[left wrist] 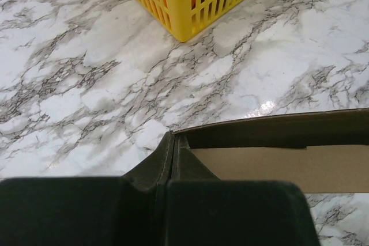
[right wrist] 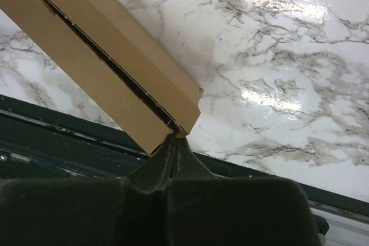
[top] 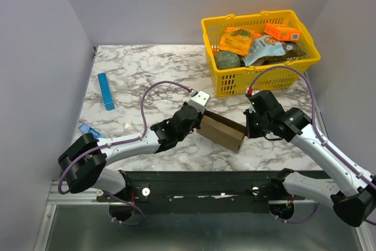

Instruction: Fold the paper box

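From above, the brown box (top: pixel 222 130) sits between the two arms near the front of the tabletop (top: pixel 153 69), in front of the yellow basket (top: pixel 258 80). The left fingers (top: pixel 197 123) hold one end and the right fingers (top: pixel 247 128) the other.

The left wrist view shows the fingers (left wrist: pixel 155 168) clamped shut on a corner flap, with the box (left wrist: pixel 277 168) gaping open.

In the right wrist view the fingers (right wrist: pixel 164 159) pinch the end corner, and a seam gapes along the box (right wrist: pixel 104 67).

The carton looks formed but not closed. Next, that seam probably needs pressing together.
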Controlling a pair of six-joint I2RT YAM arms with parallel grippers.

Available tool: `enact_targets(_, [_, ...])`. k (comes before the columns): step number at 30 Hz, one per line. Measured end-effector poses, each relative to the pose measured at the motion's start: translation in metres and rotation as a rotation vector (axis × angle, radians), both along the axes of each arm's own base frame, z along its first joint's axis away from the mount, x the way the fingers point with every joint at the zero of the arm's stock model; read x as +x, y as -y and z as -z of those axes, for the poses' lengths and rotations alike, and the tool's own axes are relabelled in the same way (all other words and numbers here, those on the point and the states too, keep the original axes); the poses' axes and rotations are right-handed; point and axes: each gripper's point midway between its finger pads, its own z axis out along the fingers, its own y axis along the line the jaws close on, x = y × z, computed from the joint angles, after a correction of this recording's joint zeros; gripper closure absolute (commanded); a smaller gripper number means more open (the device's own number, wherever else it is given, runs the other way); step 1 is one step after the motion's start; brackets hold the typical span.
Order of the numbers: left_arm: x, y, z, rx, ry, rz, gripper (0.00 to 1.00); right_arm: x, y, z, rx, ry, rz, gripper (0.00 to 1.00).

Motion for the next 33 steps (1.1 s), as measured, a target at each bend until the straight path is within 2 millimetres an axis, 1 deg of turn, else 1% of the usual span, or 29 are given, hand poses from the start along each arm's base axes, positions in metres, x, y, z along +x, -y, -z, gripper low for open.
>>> enact_targets(25, [0.0012,-0.0018,0.0023,0.024,0.01,-0.034,1.0,-0.0028,-0.0064,-0.0038,0.044,-0.001,-0.009,1.0])
enact_targets(33, [-0.0003,0.0011,0.0027,0.029,0.011,-0.041,1.0,-0.0072,-0.0079,0.0015,0.057,-0.019,-0.013,1.0])
